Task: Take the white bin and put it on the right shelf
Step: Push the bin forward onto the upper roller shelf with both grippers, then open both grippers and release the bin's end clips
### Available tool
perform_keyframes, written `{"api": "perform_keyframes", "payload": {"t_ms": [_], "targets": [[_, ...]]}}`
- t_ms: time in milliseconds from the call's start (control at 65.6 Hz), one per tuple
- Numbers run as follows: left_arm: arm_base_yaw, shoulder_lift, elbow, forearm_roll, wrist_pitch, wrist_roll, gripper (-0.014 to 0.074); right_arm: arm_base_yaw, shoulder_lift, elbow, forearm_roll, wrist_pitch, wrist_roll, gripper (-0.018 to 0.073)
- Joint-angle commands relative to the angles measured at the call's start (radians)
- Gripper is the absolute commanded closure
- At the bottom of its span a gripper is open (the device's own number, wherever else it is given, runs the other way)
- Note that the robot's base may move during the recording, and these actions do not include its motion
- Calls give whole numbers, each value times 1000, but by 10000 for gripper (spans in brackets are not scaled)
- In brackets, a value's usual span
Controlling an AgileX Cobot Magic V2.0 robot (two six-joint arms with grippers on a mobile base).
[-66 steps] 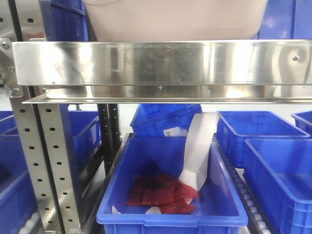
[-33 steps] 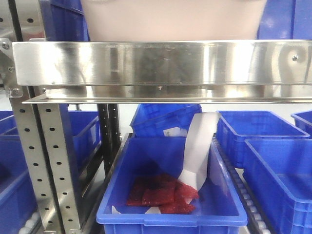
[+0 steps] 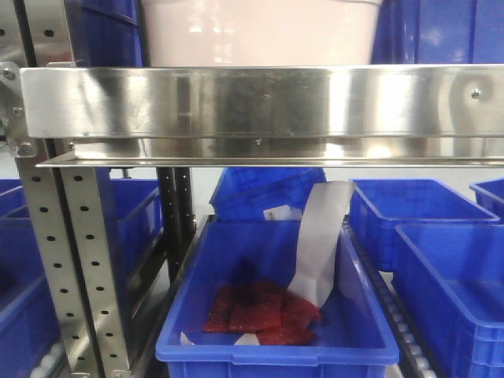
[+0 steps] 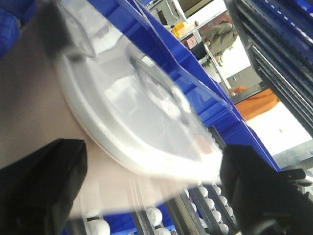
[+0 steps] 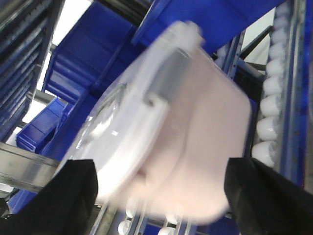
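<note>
In the front-facing view, the large pinkish-white plastic tub with a rounded body, the white bin, sits directly above and behind the broad shiny stainless steel front rail of the right shelf. Only its lower wall and a strip of white rim at the upper right show. The rail is bolted to perforated metal uprights on the left. Below it, an open blue plastic bin holds red packets and a white folded paper bag leaning up and to the right. More blue bins stand on both sides.

In the left wrist view, the white bin's glossy lid with its clear window patch takes up the left and middle of the frame, blurred. The left pincer has its two black fingers spread wide apart at the bottom corners, and whether they touch the tub cannot be told.

In the right wrist view, the tub appears tilted and blurred, lid facing left. The right pincer likewise shows black fingers far apart on either side of the tub. Actual contact cannot be told. White rollers line the blue rack at the right.
</note>
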Motion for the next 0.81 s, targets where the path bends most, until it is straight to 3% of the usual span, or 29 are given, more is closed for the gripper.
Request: {"api": "perform_keyframes", "payload": {"t_ms": [0,76,198,289,320,472,655,716,792], "targets": [[2,-55,-38,-66,56,8,150,-10,-50,-38,76,86,-16,-53],[-2,-55,-38,-66,54,8,248,-6,-50,-38,76,93,-29,27],[-2,-55,-38,-66,52,8,549,-5,-50,-38,76,87,-29,300],[-2,-55,-38,-66,52,8,724,-5,-50,-38,76,74,-29,467],[-2,-54,-38,-66,49,8,717,-5,-49,-38,76,64,-29,505],[6,-61,-38,-74,45,6,713,-8,-59,-38,75,72,-29,501],[-13,-158,-38,-37,-140,6,713,-5,-180,-38,-10,-123,21,492],[-34,-204,-38,17,-231,6,713,-1,-239,-38,-76,-181,22,492],[-75,-262,-36,142,-328,6,713,17,-321,-34,-180,-256,23,492]]}}
